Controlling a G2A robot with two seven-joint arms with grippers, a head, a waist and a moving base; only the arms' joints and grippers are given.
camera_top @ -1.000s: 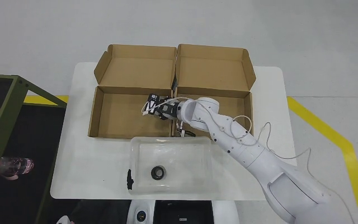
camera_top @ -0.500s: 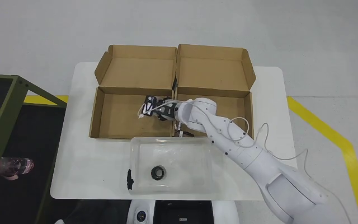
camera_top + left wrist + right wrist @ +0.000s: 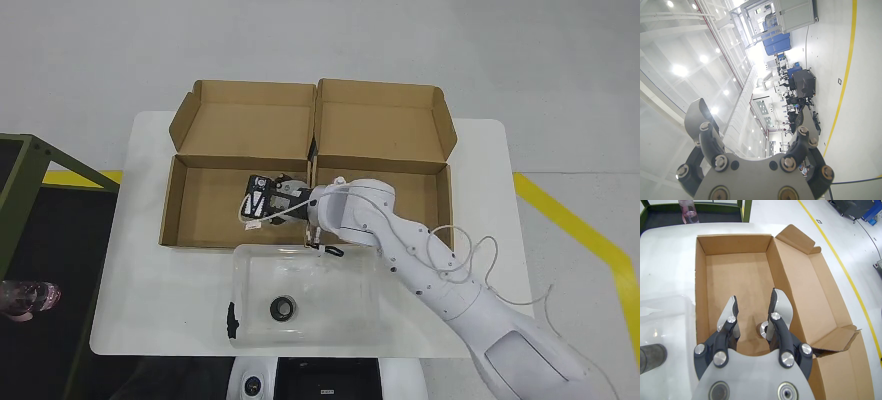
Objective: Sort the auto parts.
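Cardboard box has one small silver round part on its floor, just under the spread, empty right jaws. Left jaws are spread too. I think sorting is partly done: a black ring waits in the clear tub.

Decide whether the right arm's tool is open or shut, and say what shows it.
Open. The right tool has its fingers apart, with a small silver part on the box floor between them and nothing gripped.
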